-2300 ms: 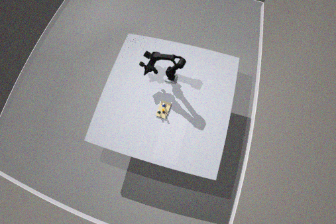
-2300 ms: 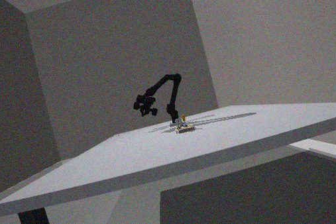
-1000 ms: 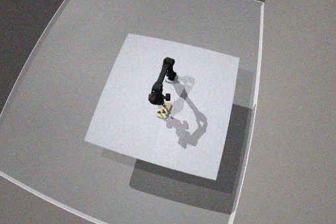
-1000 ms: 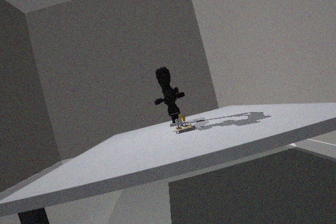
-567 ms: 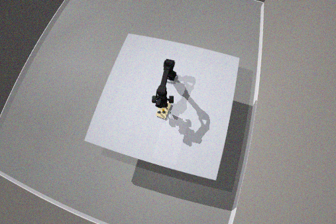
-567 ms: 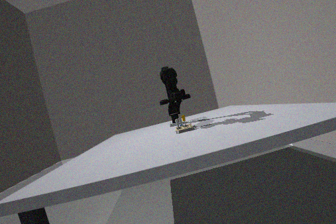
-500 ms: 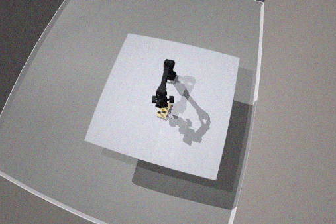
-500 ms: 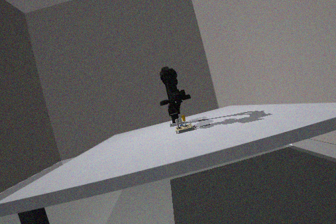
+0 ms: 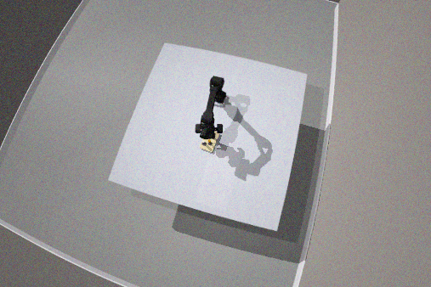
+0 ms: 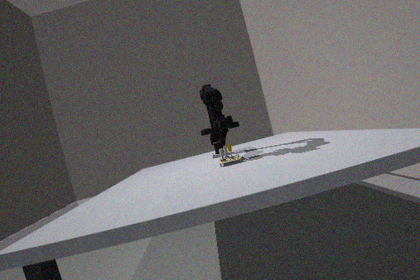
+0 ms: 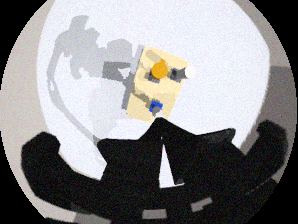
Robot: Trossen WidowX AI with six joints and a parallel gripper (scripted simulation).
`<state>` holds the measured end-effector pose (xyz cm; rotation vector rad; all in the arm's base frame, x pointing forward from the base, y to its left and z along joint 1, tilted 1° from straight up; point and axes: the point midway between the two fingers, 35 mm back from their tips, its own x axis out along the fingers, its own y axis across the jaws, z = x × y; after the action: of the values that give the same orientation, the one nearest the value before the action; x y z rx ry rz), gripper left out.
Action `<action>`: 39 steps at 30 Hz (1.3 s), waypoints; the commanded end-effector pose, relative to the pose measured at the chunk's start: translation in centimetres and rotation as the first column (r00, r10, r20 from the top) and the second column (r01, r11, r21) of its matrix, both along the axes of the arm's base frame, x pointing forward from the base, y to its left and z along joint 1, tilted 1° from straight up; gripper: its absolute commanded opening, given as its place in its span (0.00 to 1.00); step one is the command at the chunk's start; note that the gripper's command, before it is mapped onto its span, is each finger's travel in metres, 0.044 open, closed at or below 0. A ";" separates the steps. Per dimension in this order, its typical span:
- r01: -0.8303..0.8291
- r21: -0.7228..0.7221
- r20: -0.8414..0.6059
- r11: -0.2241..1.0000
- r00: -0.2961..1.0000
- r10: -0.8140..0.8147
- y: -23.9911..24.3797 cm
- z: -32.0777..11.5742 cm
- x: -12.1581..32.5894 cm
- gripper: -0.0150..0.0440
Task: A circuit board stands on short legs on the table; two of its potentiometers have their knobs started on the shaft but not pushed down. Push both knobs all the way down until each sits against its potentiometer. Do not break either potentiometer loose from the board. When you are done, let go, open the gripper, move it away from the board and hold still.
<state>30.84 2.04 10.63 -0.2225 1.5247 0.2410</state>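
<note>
The pincer point(image 9: 207, 136) point(image 10: 219, 152) point(image 11: 158, 120) was narrow, its tips together with nothing between them, and it pointed down near one end of the board point(image 9: 208, 149) point(image 10: 230, 163) point(image 11: 167, 92), which stood on the worktop point(image 9: 164, 170) point(image 10: 172, 186) point(image 11: 225, 75). In the wrist view the blue part point(image 11: 156, 106) lay just beyond the tips, with the orange knob point(image 9: 209, 141) point(image 10: 229, 147) point(image 11: 159, 70) and the pale knob point(image 11: 190, 72) farther off. Neither knob could be judged seated; the orange one looked raised in the exterior view. Closed tips suited pushing, but they made a small contact, and the likeliest fault was a press off the shaft's line: the tips could slide from a knob's top, tilt it, or lever its potentiometer loose. A low sideways pass was the next danger, since the parts stood close together and a finger's flank might catch one on the way to another. Too hard a push, carried on after a knob bottomed, could load the board's short legs or shift it. Near contact the dark fingers might also hide the target, so the safer course was to rise a little, centre over one knob and press straight down slowly.
</note>
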 end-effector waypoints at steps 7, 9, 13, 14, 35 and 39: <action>0.004 -0.004 -0.002 1.000 1.000 -0.004 0.0 -0.3 0.0 0.25; 0.004 -0.004 -0.002 1.000 1.000 -0.004 0.0 -0.4 0.0 0.25; 0.004 -0.004 -0.002 1.000 1.000 -0.004 0.0 -0.5 0.0 0.25; 0.004 -0.004 -0.002 1.000 1.000 -0.004 0.0 -0.5 0.0 0.25; 0.004 -0.004 -0.002 1.000 1.000 -0.004 0.0 -0.8 0.0 0.25; 0.004 -0.004 -0.002 1.000 1.000 -0.004 0.0 -0.8 0.0 0.25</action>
<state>30.79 2.04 9.77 -0.2225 1.5275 0.2411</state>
